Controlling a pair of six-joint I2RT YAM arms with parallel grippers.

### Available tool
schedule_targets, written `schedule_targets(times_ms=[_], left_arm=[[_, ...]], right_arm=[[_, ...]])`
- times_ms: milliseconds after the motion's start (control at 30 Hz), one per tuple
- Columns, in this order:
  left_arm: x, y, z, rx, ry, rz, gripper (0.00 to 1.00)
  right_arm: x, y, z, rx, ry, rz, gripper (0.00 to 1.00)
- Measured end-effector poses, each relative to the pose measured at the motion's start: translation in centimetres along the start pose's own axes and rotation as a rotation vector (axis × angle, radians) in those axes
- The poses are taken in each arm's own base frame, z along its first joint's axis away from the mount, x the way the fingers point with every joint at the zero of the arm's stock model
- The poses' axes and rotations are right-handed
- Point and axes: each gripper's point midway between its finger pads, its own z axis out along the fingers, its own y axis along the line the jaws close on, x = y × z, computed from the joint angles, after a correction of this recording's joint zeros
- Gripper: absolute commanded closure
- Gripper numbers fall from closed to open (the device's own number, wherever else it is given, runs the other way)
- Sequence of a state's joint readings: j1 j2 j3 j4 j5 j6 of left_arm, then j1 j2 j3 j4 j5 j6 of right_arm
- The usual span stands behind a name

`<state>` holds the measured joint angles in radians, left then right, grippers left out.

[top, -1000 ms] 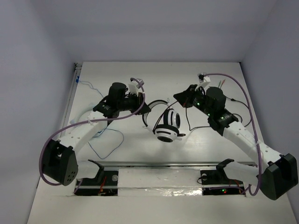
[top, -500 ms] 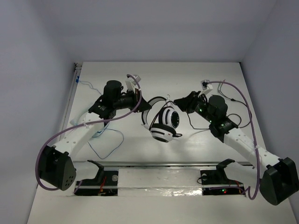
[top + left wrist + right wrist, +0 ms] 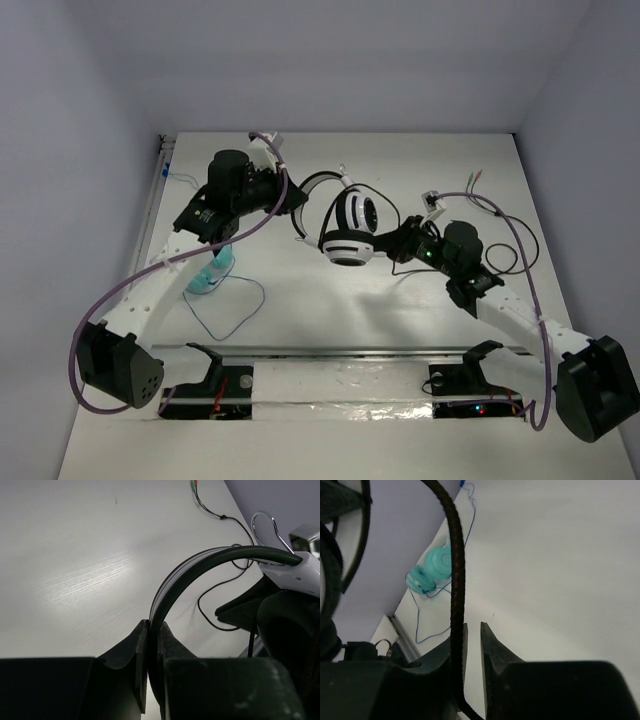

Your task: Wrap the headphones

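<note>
The headphones [image 3: 352,226] hang above the middle of the table, earcups stacked, white headband arching left. My left gripper [image 3: 296,206] is shut on the headband; in the left wrist view the jaws [image 3: 154,627] pinch the band's [image 3: 200,562] edge, with an earcup [image 3: 292,630] at the right. My right gripper [image 3: 386,243] is just right of the earcups. In the right wrist view its jaws [image 3: 473,627] stand a narrow gap apart, and the braided black cable [image 3: 456,580] runs down over the left finger into the jaws. The cable's plugs [image 3: 474,178] lie at the far right.
A small teal object [image 3: 212,275] with a thin blue cord [image 3: 240,310] lies under my left arm; it also shows in the right wrist view [image 3: 427,572]. Purple robot cables loop beside both arms. A metal rail [image 3: 340,352] runs along the table's near edge.
My left gripper has carried the headphones up and toward the far side, turning them. My right gripper has moved nearer, close to the earcups. The teal object has come into view.
</note>
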<state>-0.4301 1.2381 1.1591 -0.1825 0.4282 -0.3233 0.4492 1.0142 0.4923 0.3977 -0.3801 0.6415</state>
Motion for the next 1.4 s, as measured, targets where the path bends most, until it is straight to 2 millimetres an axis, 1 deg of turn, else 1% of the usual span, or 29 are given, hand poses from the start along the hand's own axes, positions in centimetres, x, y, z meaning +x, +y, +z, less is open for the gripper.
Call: schedule_targets(times_ms=[33,100,133,233,333,400,500,600,633,733,800,933,1000,1067,1200,1300,1400], left_arm=[[-0.5,-0.1,-0.1,-0.004,-0.012,0.002,1.0],[-1.7,-0.4,-0.3,-0.013,-0.038,0.008,1.0],[-2.2,-0.4,-0.5,-0.024,-0.049,0.009,1.0],[-3.7,-0.4,-0.7,-0.05,-0.078,0.012,1.0],[-5.1,-0.5,-0.6,-0.067,-0.098,0.014,1.0],[-5.5,-0.5,-0.4,-0.076,-0.097,0.011,1.0],[-5.9,-0.1,0.1,-0.084,-0.093,-0.015,1.0],[-6.5,0.7,0.4,-0.092,-0.102,-0.075,1.0],[-6.8,0.9,0.6,-0.093,-0.111,-0.096,1.0],[-7.6,1.3,0.9,-0.094,-0.141,-0.15,1.0],[-8.2,1.5,1.0,-0.098,-0.17,-0.18,1.0],[-9.3,2.3,1.3,-0.121,-0.244,-0.235,1.0],[-9.5,3.4,1.3,-0.153,-0.275,-0.273,1.0],[-9.6,5.4,1.1,-0.212,-0.313,-0.313,1.0],[-9.7,9.2,0.4,-0.356,-0.399,-0.38,1.0],[-10.0,11.0,-0.2,-0.444,-0.454,-0.396,1.0],[-10.3,12.5,-1.0,-0.527,-0.503,-0.388,1.0]], right_arm=[[0.3,0.0,0.2,-0.009,0.015,0.002,0.82],[1.2,-0.3,0.5,-0.02,0.053,0.012,0.85],[1.7,-0.4,0.6,-0.025,0.074,0.019,0.89],[3.3,-1.0,1.0,-0.03,0.136,0.04,0.93],[4.3,-1.0,1.4,-0.043,0.169,0.046,0.94],[4.6,-0.7,1.6,-0.055,0.18,0.045,0.94],[5.1,-0.3,2.0,-0.072,0.189,0.039,0.89],[6.1,-0.4,2.3,-0.074,0.214,0.045,0.78],[6.4,-0.4,2.5,-0.073,0.223,0.05,0.72],[8.0,0.0,2.9,-0.079,0.26,0.054,0.66],[9.1,0.6,3.1,-0.09,0.286,0.055,0.64],[10.3,2.5,3.4,-0.139,0.303,0.047,0.63],[11.0,3.7,3.4,-0.167,0.314,0.043,0.63],[12.0,4.7,3.4,-0.192,0.331,0.043,0.63],[14.8,5.6,3.3,-0.19,0.398,0.054,0.63],[16.9,6.0,2.8,-0.169,0.452,0.051,0.64],[18.5,6.6,1.9,-0.146,0.505,0.038,0.7]])
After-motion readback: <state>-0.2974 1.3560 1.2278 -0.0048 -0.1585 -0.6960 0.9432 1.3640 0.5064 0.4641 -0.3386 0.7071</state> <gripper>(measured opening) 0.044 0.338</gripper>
